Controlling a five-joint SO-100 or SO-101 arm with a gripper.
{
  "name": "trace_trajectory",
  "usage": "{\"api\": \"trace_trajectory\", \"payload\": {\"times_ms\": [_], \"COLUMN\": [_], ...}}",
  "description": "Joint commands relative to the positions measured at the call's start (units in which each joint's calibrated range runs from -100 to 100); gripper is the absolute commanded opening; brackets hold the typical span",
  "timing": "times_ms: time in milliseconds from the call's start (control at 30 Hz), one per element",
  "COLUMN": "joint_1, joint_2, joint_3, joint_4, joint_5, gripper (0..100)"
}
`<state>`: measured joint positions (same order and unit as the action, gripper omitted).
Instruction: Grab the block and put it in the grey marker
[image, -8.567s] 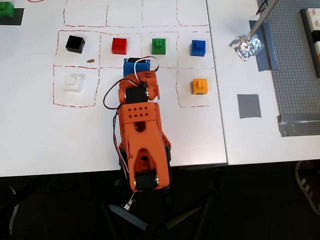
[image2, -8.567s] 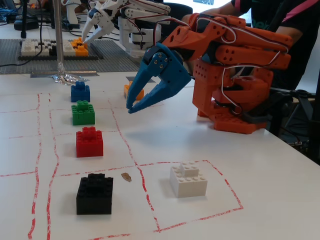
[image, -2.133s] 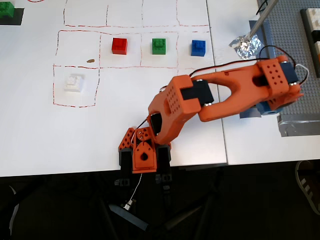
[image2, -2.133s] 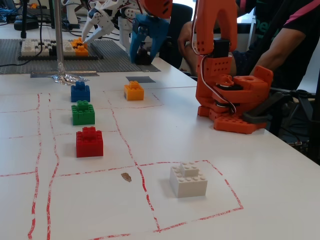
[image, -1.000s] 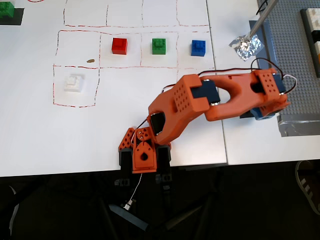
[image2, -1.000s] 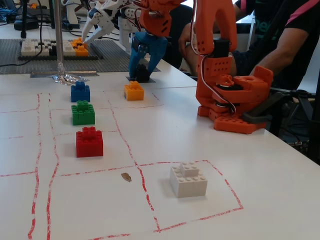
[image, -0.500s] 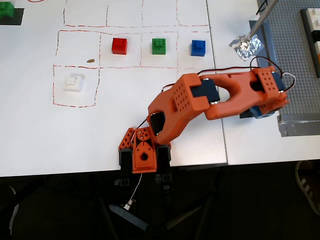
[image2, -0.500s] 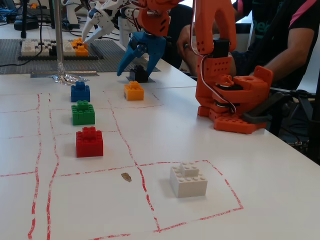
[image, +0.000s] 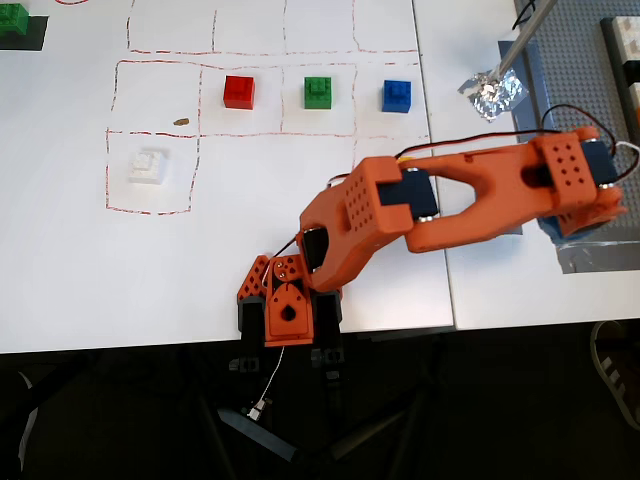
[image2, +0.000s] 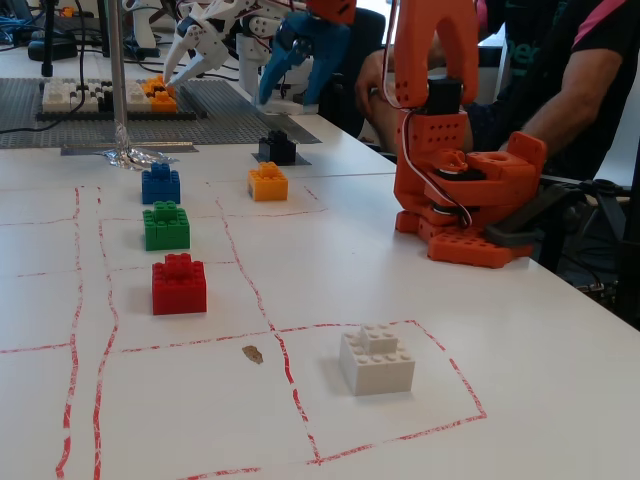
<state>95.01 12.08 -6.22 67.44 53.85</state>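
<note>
In the fixed view the block (image2: 277, 147) sits far back on the marker (image2: 281, 158), beyond the orange brick (image2: 267, 182). Likely light, rigid; pinch its flat sides. The tool's (image2: 470, 247) state cannot be told.

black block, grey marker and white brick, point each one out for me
black block (image2: 277, 147), fixed view, front face.
grey marker (image2: 297, 158), fixed view, edge showing beside the block.
white brick (image: 148, 165), overhead view, studded top.
</note>
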Motion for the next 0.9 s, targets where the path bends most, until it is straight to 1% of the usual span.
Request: {"api": "trace_trajectory", "payload": {"times_ms": [0,167,267,367,467,633,867], "joint_1": [1.81,0.22,-3.13,-7.72,-13.54,-28.27,-50.51], "joint_2": [-11.69,-21.08,-29.35,-37.80,-44.52,-49.95,-50.46], "joint_3": [-5.47,-0.31,7.76,16.01,21.72,26.08,25.08], "joint_4": [2.03,7.25,8.39,8.39,10.19,10.27,10.35], "joint_5": [1.56,2.25,2.00,0.24,-1.86,-11.09,-28.23], "gripper": [24,15,8,0,0,0,0]}}
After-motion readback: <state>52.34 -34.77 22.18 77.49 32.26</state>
